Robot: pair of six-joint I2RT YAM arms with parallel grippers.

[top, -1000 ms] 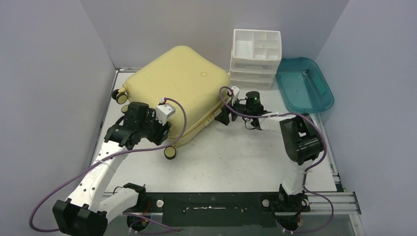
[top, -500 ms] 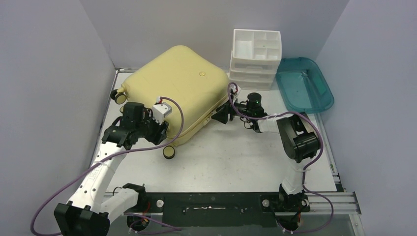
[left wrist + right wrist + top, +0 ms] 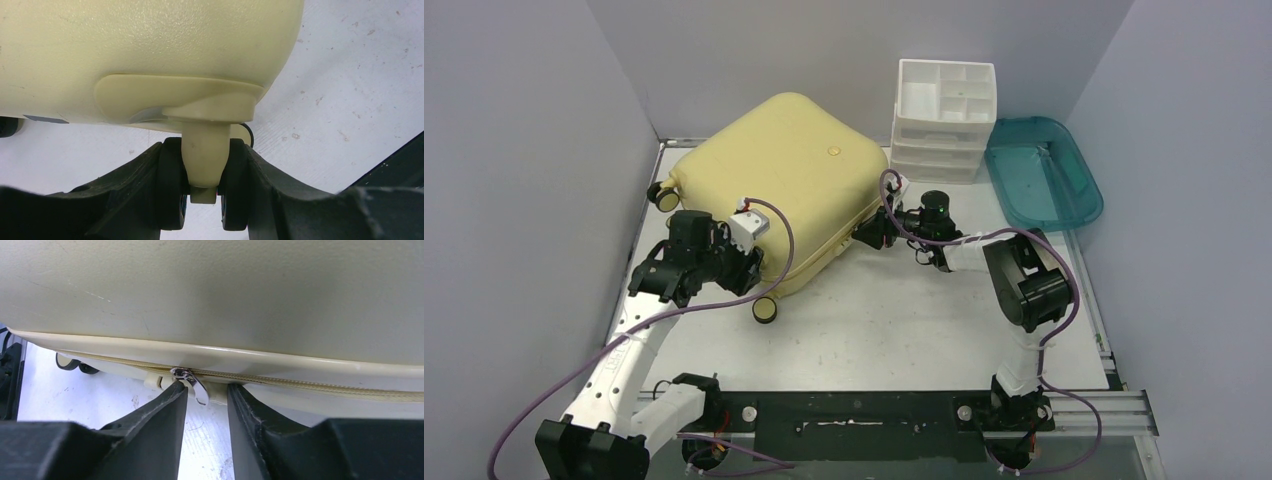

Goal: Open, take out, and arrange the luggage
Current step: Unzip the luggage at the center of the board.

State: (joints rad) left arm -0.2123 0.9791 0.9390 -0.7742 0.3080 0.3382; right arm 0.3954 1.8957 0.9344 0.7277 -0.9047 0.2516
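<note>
Seen from above, the luggage (image 3: pixel 794 175) lies closed, with the white drawer organizer (image 3: pixel 944 120) just beyond its far right corner. The left gripper (image 3: pixel 742 268) is at its near left edge and the right gripper (image 3: pixel 871 232) at its right edge.

In the left wrist view, a wheel caster (image 3: pixel 205 162) of the luggage is clamped between the fingers.

In the right wrist view, the zipper pull (image 3: pixel 197 388) is bracketed by parted fingers and not yet pinched.

Opening is judged to be the step in hand. Next, the pull must be pinched and drawn along the seam.

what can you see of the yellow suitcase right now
The luggage is a pale-yellow hard shell with rounded corners and small yellow-and-black wheels. It lies on its broad side on the table, and its zipper looks closed. The left gripper clamps one caster. The right gripper straddles the zipper pull, jaws apart.
</note>
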